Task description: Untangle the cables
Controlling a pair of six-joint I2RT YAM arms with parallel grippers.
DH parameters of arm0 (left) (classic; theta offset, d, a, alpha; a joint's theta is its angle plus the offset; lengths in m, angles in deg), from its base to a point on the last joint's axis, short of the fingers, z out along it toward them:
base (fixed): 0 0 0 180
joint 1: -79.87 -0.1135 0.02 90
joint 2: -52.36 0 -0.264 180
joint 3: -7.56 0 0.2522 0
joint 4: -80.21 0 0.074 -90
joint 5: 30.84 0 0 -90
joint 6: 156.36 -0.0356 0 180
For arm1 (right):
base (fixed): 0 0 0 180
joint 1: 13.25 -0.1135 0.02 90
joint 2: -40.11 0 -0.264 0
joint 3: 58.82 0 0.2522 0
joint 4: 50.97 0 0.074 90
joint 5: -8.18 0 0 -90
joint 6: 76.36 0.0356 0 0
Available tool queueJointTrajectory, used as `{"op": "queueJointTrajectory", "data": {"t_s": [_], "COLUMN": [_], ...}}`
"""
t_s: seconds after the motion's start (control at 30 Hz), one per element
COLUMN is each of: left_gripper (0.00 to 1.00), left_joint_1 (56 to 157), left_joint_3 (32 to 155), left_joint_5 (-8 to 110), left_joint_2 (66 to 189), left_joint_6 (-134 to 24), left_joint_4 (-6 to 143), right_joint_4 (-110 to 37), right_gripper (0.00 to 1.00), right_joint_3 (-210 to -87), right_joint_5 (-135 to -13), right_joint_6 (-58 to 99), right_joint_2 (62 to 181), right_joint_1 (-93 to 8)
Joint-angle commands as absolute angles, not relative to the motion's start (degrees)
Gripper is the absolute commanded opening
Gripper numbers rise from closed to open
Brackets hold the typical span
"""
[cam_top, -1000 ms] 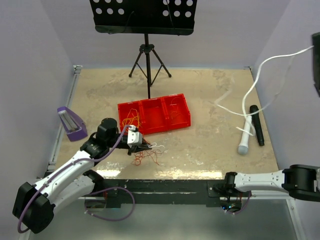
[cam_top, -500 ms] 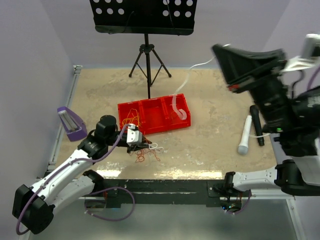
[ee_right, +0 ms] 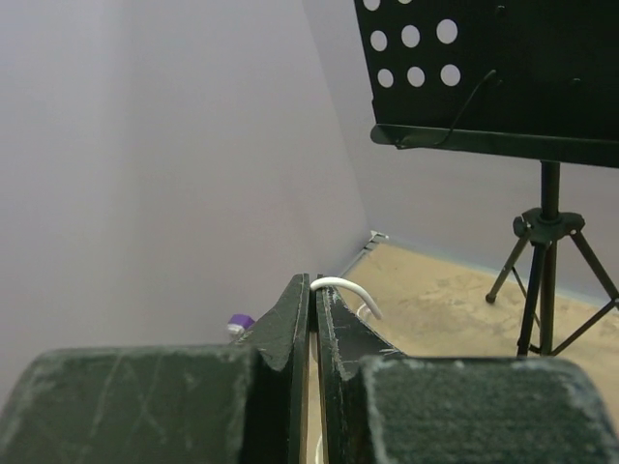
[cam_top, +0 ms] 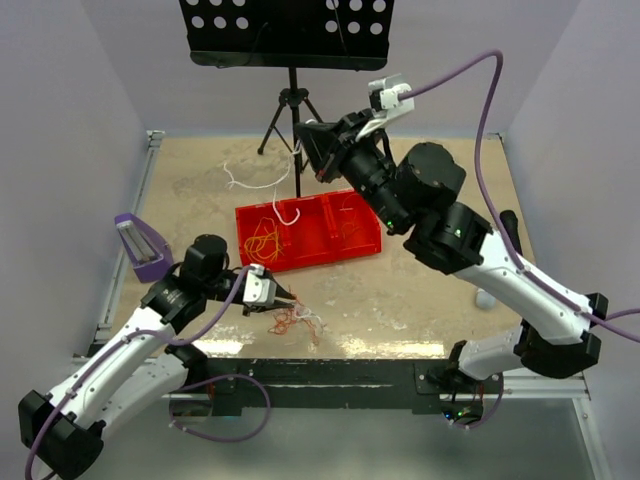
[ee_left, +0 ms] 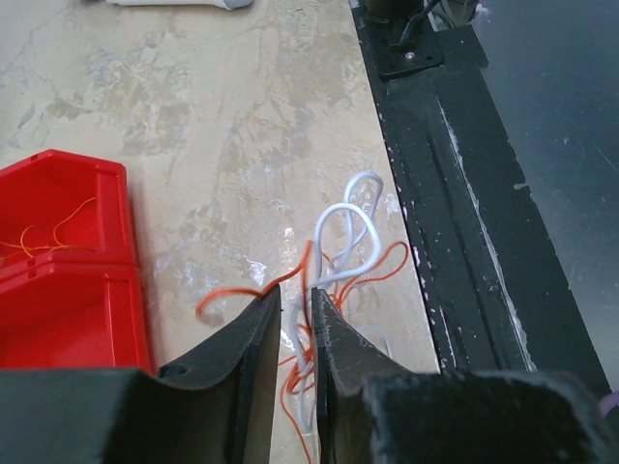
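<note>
Cables (cam_top: 296,320): loose clump on tabletop (cam_top: 400,300), just in front of bin (cam_top: 310,253). Left tool (ee_left: 293,311) narrow, around orange and white strands; contact hidden between fingers. Right tool (ee_right: 311,287) nearly closed on white cable (ee_right: 343,284), behind bin; cable's far end unclear.

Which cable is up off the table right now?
The white cable pinched in the right claw, dangling by the music stand; the others lie on the table or in the red bin.

right tool (ee_right: 311,285) pinching white cable (ee_right: 350,287) | music stand (ee_right: 503,87) upper right | purple wall (ee_right: 145,164) left
</note>
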State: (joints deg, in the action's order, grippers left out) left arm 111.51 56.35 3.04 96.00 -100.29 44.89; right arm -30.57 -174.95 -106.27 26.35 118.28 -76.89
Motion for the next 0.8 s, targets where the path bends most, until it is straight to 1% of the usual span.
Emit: {"op": "queueJointTrajectory", "data": {"t_s": [0.0, 0.37, 0.77], "left_gripper": [0.24, 0.23, 0.23], "left_joint_1": [111.5, 110.9, 109.0], "left_joint_3": [59.2, 59.6, 60.6], "left_joint_5": [0.3, 0.2, 1.8], "left_joint_2": [94.1, 91.0, 89.3], "left_joint_6": [-106.4, -106.9, -104.9], "left_joint_4": [39.8, 38.2, 39.7], "right_joint_4": [-36.9, -41.3, -42.6], "right_gripper": [0.00, 0.00, 0.00], "right_joint_3": [-175.8, -174.0, -173.5], "right_joint_5": [-99.6, -89.6, -86.7], "right_joint_6": [28.7, 31.1, 32.4], "right_joint_2": [120.1, 126.5, 128.7], "right_joint_1": [-72.7, -63.2, -60.4]}}
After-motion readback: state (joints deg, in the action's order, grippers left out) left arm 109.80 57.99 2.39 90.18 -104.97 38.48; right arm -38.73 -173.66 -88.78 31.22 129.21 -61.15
